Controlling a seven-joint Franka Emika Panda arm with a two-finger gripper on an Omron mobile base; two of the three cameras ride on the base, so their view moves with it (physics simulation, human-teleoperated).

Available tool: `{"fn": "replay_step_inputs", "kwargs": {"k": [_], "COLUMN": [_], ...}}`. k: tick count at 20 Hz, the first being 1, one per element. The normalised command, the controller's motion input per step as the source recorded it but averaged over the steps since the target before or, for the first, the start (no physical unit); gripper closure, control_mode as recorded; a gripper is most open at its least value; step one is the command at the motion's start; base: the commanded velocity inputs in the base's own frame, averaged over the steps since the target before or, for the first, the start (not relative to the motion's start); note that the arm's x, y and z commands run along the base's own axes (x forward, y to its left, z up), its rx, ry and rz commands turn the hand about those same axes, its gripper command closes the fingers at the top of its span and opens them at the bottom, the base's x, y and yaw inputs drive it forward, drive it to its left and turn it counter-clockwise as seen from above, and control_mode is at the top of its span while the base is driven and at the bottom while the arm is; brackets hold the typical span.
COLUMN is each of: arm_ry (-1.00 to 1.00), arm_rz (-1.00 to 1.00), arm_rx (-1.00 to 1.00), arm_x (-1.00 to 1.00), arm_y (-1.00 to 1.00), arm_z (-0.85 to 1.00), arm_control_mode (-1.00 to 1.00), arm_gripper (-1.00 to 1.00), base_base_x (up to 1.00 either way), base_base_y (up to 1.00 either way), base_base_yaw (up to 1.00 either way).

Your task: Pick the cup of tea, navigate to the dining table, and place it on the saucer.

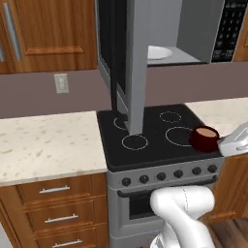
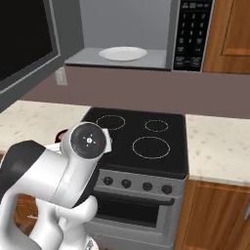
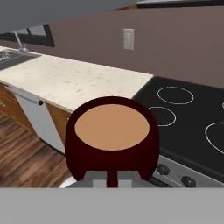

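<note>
Currently the cup [image 3: 112,138] is held clamped by its handle in the gripper [image 3: 112,178], in front of the stove. Tea may be spilled if the base is driven abruptly.

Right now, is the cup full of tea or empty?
Full. In the hand view the cup of tea shows flat tan liquid almost up to its rim, with none spilled.

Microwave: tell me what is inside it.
The open microwave holds a white round plate on its floor, with nothing on the plate. In the left base view its swung-open door covers the left part of the cavity.
</note>
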Motion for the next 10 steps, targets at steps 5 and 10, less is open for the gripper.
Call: {"fn": "replay_step_inputs", "kwargs": {"k": [5, 10], "arm_ry": [0.0, 0.0], "arm_rz": [0.0, 0.0], "arm_rx": [0.0, 0.0], "arm_x": [0.0, 0.0], "arm_y": [0.0, 0.0], "arm_z": [0.0, 0.0], "arm_control_mode": [1.0, 1.0], "arm_gripper": [1.0, 1.0], "base_base_x": [-0.78, -0.07], "base_base_y": [-0.27, -0.08], "base_base_yaw": [-0.16, -0.47]}}
